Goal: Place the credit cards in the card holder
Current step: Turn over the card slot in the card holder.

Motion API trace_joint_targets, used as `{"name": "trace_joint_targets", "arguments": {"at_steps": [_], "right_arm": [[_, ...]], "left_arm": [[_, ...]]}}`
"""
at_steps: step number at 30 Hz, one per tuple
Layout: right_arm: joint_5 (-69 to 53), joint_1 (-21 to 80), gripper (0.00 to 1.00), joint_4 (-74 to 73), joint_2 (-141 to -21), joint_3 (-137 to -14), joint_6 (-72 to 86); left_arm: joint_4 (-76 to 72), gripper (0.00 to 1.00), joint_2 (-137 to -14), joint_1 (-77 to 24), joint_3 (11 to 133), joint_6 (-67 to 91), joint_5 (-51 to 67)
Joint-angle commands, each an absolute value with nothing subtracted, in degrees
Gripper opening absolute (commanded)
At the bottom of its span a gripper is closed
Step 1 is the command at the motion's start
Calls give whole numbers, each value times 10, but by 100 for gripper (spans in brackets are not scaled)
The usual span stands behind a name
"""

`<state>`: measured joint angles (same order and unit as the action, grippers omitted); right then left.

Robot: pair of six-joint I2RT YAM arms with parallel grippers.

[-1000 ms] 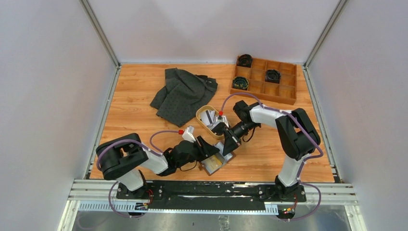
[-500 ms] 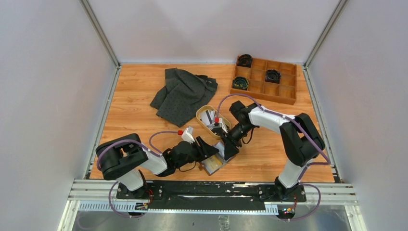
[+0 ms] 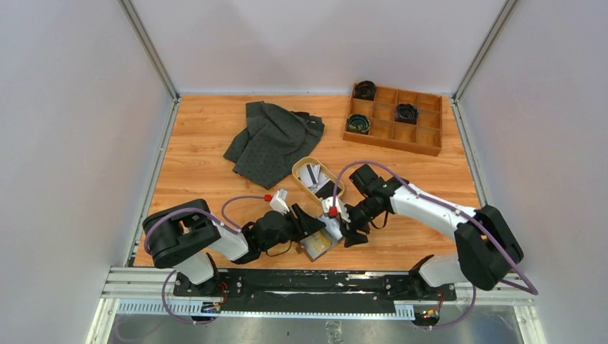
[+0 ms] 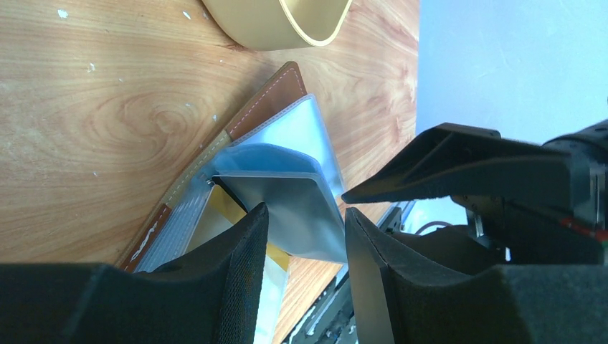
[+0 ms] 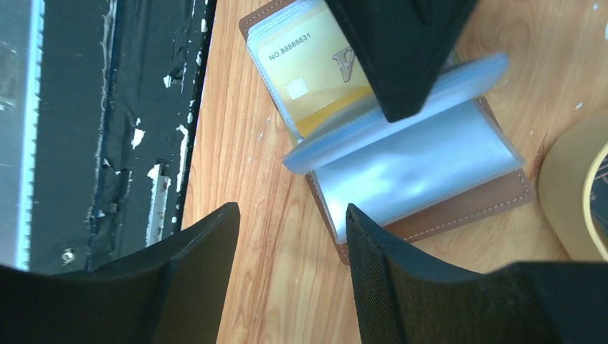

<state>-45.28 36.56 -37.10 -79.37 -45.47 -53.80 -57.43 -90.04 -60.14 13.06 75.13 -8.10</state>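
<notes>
Right claw [image 5: 290,211], wide and empty, is parked beside card holder [image 5: 430,168], left claw [image 4: 305,215] parted over it; credit cards [image 3: 310,174] are located just beyond, in tray [image 3: 295,170].

Robot-manipulation laboratory cell, seen from above. Plain pale walls [image 3: 72,143] enclosed a wood-grain desk [image 3: 208,179] on three sides, with bare aluminium posts [image 3: 147,46] in the far corners. Along the near edge ran a metal rail [image 3: 315,281] to which the left arm [image 3: 215,240] and the right arm [image 3: 437,208] were bolted, each trailing an exposed purple cable [image 3: 362,166]. The desk carried only practice items: a grey cloth [image 3: 276,140], a wooden compartment box [image 3: 423,136], an oval tray [image 3: 301,179] and a card holder [image 3: 319,244]. No domestic furnishing appeared.
</notes>
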Motion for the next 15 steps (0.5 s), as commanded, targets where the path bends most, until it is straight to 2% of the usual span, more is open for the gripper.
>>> {"name": "trace_joint_targets", "arguments": {"at_steps": [1,15], "right_arm": [[-402,397,60,-272,-759,-417,-565],[-323,457,60,-227,-789,-419,-514]], "left_arm": [[-559,46,-900,-605,118,729,-87],[-569,47,-902,-605,115,728,-85]]}}
